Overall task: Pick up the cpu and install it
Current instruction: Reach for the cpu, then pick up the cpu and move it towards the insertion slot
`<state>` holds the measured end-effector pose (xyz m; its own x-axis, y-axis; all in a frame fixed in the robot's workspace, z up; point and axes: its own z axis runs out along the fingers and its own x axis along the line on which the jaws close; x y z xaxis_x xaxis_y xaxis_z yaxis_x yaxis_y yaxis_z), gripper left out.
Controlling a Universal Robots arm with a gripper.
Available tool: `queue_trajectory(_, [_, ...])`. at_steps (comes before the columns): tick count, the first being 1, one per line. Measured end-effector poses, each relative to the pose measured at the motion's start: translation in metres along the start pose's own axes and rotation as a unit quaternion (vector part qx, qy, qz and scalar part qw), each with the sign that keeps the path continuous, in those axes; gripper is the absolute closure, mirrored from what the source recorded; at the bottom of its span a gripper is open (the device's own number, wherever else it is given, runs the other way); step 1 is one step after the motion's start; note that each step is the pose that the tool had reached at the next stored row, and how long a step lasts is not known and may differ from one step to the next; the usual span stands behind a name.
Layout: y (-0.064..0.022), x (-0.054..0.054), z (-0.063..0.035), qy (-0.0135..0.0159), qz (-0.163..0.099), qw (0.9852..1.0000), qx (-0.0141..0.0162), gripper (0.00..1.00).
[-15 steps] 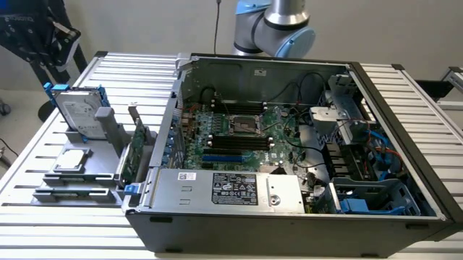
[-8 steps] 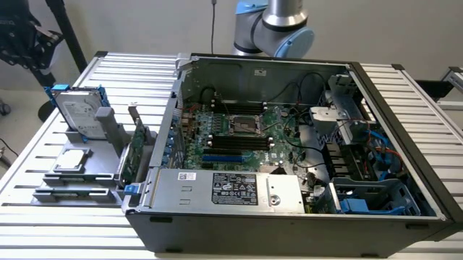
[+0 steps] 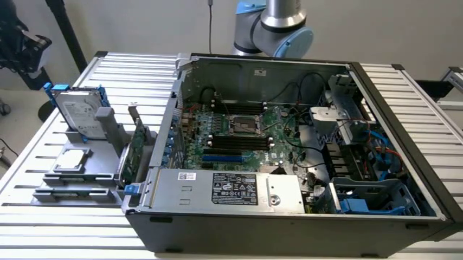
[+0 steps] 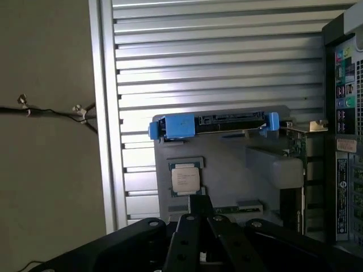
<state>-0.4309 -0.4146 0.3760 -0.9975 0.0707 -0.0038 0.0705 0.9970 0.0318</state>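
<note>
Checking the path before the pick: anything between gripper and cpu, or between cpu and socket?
Nothing visible between the gripper and the cpu, which lies uncovered in its holder. Between cpu and socket stand an upright card and the case wall.

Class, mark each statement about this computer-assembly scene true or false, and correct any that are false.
1. The cpu lies flat in the grey holder outside the computer case. True.
2. The tool is gripping the cpu. False: the tool is shut and holds nothing; the cpu lies in the holder.
3. The hard drive stands on edge in the holder. True.
4. A side panel covers the case. False: the case is open, and the motherboard shows inside.
</note>
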Motion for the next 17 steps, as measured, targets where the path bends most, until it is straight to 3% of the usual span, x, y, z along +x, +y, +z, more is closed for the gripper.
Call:
queue_trajectory(13, [0.0, 0.0001, 0.0001, 0.0, 0.0, 1.0, -0.0001, 0.88])
queue_trajectory(17, [0.0, 0.0001, 0.0001, 0.0, 0.0, 1.0, 0.0, 0.7])
